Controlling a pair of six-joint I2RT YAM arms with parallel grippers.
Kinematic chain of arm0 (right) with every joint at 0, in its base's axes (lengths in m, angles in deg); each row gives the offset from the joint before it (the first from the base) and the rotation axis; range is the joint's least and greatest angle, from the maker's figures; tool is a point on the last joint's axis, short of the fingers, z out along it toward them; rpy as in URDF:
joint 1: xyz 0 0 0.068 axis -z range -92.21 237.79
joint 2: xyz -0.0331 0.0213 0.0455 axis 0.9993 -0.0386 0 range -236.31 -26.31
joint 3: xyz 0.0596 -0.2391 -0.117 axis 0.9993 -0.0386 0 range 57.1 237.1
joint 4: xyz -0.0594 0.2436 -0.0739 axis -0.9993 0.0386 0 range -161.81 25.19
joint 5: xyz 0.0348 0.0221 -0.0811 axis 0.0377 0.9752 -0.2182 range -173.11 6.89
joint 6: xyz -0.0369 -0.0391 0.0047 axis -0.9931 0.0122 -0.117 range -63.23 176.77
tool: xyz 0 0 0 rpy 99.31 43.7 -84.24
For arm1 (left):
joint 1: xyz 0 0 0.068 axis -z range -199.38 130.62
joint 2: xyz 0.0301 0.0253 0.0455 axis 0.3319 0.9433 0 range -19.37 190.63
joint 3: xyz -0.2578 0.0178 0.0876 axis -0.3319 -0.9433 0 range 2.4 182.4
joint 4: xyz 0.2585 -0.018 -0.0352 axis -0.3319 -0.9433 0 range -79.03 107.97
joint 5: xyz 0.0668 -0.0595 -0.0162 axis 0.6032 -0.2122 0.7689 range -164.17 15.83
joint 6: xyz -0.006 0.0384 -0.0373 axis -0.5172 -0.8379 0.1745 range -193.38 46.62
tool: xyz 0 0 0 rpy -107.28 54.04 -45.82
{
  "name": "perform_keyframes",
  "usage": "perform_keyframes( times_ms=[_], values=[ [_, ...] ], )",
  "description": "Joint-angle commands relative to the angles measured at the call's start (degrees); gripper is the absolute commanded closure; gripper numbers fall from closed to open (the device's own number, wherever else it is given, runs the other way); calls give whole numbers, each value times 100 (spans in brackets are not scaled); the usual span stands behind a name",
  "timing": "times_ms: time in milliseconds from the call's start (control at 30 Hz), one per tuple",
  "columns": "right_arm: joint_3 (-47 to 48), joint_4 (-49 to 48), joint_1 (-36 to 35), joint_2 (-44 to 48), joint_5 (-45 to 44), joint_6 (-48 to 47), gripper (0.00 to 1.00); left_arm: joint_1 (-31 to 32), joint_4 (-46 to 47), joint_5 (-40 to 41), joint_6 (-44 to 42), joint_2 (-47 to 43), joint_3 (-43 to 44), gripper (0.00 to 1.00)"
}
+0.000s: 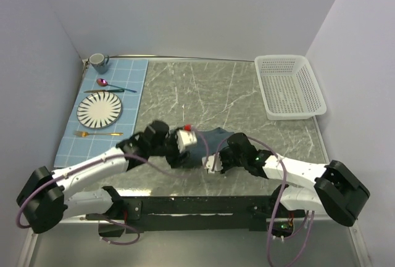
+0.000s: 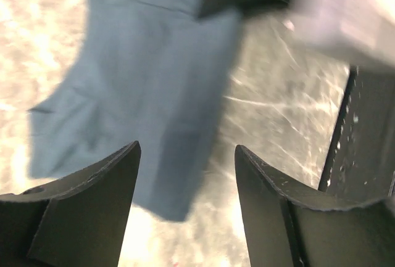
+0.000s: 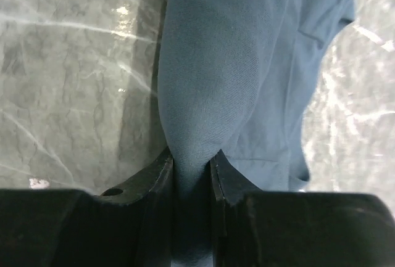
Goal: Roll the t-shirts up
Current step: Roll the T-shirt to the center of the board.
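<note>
The dark slate-blue t-shirt point(image 1: 207, 142) lies bunched on the marble table between my two arms. In the right wrist view a thick fold of the t-shirt point(image 3: 222, 63) runs down into my right gripper point(image 3: 191, 159), whose jaws are shut on the cloth. My right gripper point(image 1: 216, 159) sits at the shirt's near right edge. My left gripper point(image 1: 185, 140) is at the shirt's left end. In the left wrist view my left gripper point(image 2: 185, 174) stands open above a flat corner of the t-shirt point(image 2: 142, 82), with nothing pinched between its fingers.
A white mesh basket point(image 1: 290, 86) stands at the back right. On the left lies a light blue gridded placemat point(image 1: 133, 76) with a striped plate point(image 1: 99, 109), a mug point(image 1: 98, 63), a spoon point(image 1: 108, 84) and a fork point(image 1: 95, 134).
</note>
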Motion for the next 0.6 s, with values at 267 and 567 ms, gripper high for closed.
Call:
perform_keyframes(
  times_ms=[267,567],
  values=[
    [876,1235,261,-761,543,782,99,1189,2563,1391,-1150,-284,-1520,30],
    [1069,1331,357,-893,622,1019,99,1427,3311,1945,-1819,437,-1811,31]
  ],
)
